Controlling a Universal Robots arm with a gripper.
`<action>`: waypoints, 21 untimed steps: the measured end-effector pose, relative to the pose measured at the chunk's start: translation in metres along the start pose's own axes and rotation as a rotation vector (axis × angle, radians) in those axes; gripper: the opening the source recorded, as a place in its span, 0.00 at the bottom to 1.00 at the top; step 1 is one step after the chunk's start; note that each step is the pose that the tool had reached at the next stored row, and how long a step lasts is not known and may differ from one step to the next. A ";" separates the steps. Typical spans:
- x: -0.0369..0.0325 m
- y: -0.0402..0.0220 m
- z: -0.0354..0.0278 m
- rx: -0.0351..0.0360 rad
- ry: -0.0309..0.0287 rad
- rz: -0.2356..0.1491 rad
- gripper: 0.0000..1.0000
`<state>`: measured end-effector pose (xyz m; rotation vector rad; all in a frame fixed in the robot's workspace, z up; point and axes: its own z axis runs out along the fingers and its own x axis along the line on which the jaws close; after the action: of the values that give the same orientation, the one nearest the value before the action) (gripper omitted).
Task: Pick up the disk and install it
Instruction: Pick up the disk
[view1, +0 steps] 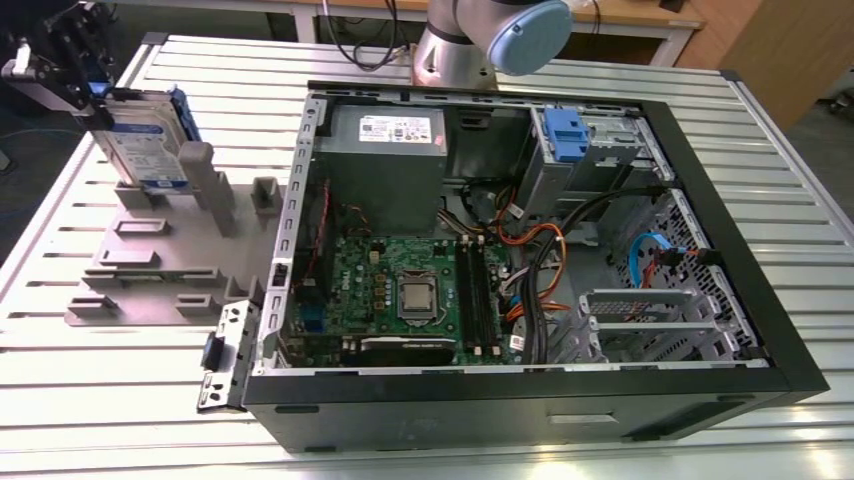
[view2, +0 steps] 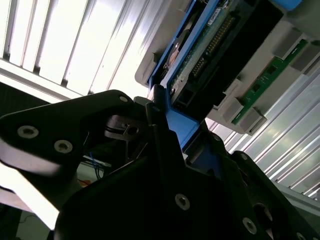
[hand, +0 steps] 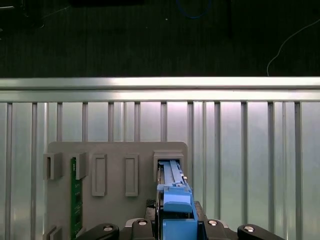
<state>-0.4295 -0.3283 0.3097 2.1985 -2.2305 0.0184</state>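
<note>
Disk (view1: 140, 138), white-and-blue label print unreadable, stands upright in the grey slotted holder (view1: 147, 262) at the exterior view's left of the open computer case (view1: 534, 405), gripper (view1: 91, 92) clamped on its blue carrier.

A ribbed metal bench (view1: 107, 420) stands over a dark floor (hand: 150, 40); behind it is a wooden desk (view1: 641, 15) with dangling cables (view1: 360, 45).
</note>
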 end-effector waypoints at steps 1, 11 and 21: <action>0.0000 0.0000 -0.0004 0.0000 0.0004 0.000 0.36; 0.0001 0.0000 -0.0048 0.0001 0.0032 0.000 0.36; 0.0001 0.0000 -0.0092 0.0003 0.0061 0.000 0.36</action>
<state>-0.4295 -0.3283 0.3189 2.1956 -2.2276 0.0255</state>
